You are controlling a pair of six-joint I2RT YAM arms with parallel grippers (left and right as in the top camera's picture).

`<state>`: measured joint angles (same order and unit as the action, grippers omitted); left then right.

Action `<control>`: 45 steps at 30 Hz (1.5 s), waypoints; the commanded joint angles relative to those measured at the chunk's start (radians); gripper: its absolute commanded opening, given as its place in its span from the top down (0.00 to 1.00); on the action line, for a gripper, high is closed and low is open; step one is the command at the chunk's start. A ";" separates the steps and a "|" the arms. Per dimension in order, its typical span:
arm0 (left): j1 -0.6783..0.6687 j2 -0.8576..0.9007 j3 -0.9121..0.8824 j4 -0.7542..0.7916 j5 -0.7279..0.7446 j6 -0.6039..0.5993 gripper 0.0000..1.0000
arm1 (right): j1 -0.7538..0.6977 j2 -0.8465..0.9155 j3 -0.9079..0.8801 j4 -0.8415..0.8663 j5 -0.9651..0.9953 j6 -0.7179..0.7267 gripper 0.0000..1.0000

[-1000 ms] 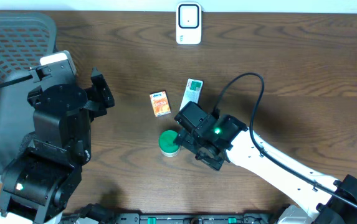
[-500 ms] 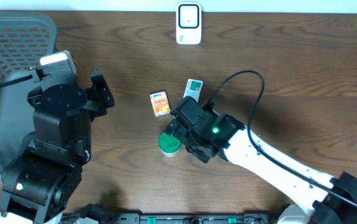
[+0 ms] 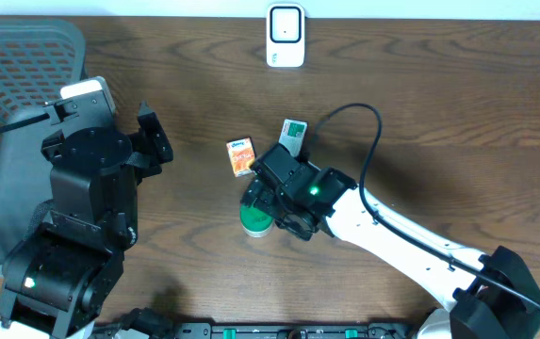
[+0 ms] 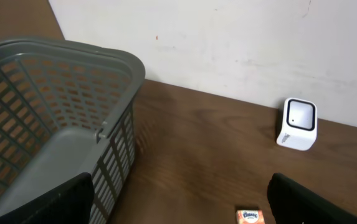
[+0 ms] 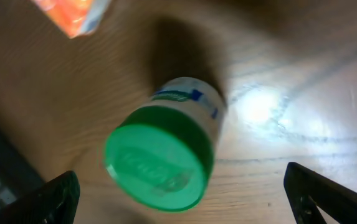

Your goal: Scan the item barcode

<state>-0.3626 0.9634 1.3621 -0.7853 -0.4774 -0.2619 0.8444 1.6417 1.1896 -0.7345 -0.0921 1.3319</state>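
**Overhead view.** The right pincer (image 3: 262, 201) is released, jaws spread wide, grasping nothing. It hangs directly above the white plastic bottle with a round green screw lid (image 3: 254, 218), which stands on the brown wood-grain table (image 3: 439, 85). The left pincer (image 3: 153, 141) is likewise released and empty, well apart from the bottle. Of the 2 arms, the right is plainly nearer. Just beyond the right pincer lie a small orange cardboard box (image 3: 241, 157) and a green-and-white carton (image 3: 293, 135). The white box-shaped barcode scanner (image 3: 286, 36) stands well beyond both.

**Right wrist view.** The bottle (image 5: 166, 149) sits between the 2 dark fingers (image 5: 47, 199), a little off centre and touching neither. Its lid faces the camera, so its long axis runs roughly upright, in line with the approach. No barcode is visible.

**Left wrist view.** The left pincer (image 4: 178, 208) faces a grey plastic lattice basket (image 4: 72, 93) to one side and the scanner (image 4: 298, 123) ahead. The bottle is not in this view.

**Assessment.** The next move looks like a straight descent and closure across the body. If the offset is left uncorrected, 1 finger may tip the bottle.
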 commanded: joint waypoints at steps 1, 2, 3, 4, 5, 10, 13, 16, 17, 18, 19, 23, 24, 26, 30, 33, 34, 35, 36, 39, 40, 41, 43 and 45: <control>0.002 -0.004 -0.010 0.000 -0.010 -0.005 0.10 | -0.027 0.004 0.081 -0.007 -0.048 -0.355 0.01; 0.002 -0.004 -0.010 0.000 -0.010 -0.005 0.11 | -0.039 0.004 0.099 -0.031 -0.086 -0.450 0.01; 0.002 -0.004 -0.010 0.000 -0.010 -0.005 0.11 | -0.050 0.004 0.114 -0.060 -0.119 -0.550 0.01; 0.002 -0.004 -0.010 0.000 -0.010 -0.005 0.11 | -0.061 0.005 0.124 -0.097 -0.139 -0.661 0.01; 0.002 -0.004 -0.010 0.000 -0.010 -0.005 0.11 | -0.070 0.004 0.126 -0.130 -0.137 -0.719 0.01; 0.002 -0.004 -0.010 0.000 -0.010 -0.005 0.11 | -0.106 0.004 0.124 -0.254 -0.056 -0.811 0.01; 0.002 -0.004 -0.010 0.000 -0.010 -0.005 0.11 | -0.111 0.003 0.124 -0.220 -0.117 -1.046 0.01; 0.002 -0.004 -0.010 0.000 -0.010 -0.005 0.11 | -0.107 0.003 0.124 -0.188 -0.123 -1.192 0.01; 0.002 -0.004 -0.010 0.000 -0.010 -0.005 0.10 | -0.107 0.004 0.124 -0.180 -0.123 -1.224 0.01; 0.002 -0.004 -0.010 0.000 -0.010 -0.005 0.11 | -0.107 0.008 0.124 -0.173 -0.123 -1.258 0.01; 0.002 -0.004 -0.010 0.000 -0.010 -0.005 0.11 | -0.107 0.012 0.124 -0.169 -0.123 -1.295 0.01; 0.002 -0.004 -0.010 0.000 -0.010 -0.005 0.11 | -0.099 0.020 0.124 -0.175 -0.128 -1.455 0.01; 0.002 -0.004 -0.010 0.000 -0.010 -0.005 0.11 | -0.097 0.020 0.124 -0.175 -0.128 -1.489 0.01; 0.002 -0.004 -0.010 0.000 -0.010 -0.005 0.11 | -0.087 0.020 0.124 -0.174 -0.147 -1.575 0.01; 0.002 -0.004 -0.010 0.000 -0.010 -0.005 0.11 | -0.055 0.027 0.124 -0.159 -0.151 -1.773 0.01; 0.002 -0.004 -0.010 0.000 -0.010 -0.005 0.11 | -0.040 0.047 0.124 -0.123 -0.146 -1.812 0.01; 0.002 -0.004 -0.010 0.000 -0.010 -0.005 0.11 | -0.037 0.058 0.124 -0.113 -0.149 -1.812 0.01; 0.002 -0.004 -0.010 0.000 -0.010 -0.005 0.11 | -0.033 0.067 0.124 -0.108 -0.149 -1.813 0.01; 0.002 -0.004 -0.010 0.000 -0.010 -0.005 0.11 | -0.031 0.077 0.124 -0.103 -0.149 -1.813 0.01; 0.002 -0.004 -0.010 0.000 -0.010 -0.005 0.11 | -0.023 0.111 0.124 -0.102 -0.149 -1.827 0.01; 0.002 -0.004 -0.010 0.000 -0.010 -0.005 0.11 | -0.018 0.126 0.124 -0.100 -0.149 -1.828 0.01; 0.002 -0.004 -0.010 0.000 -0.010 -0.005 0.11 | -0.014 0.141 0.124 -0.097 -0.149 -1.828 0.01; 0.002 -0.004 -0.010 0.000 -0.010 -0.005 0.11 | 0.002 0.172 0.124 -0.092 -0.150 -1.833 0.01; 0.002 -0.004 -0.010 0.000 -0.010 -0.005 0.11 | 0.031 0.206 0.124 -0.092 -0.149 -1.854 0.01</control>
<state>-0.3626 0.9634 1.3621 -0.7849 -0.4774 -0.2619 0.8341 1.8000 1.3075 -0.8284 -0.2310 -0.4740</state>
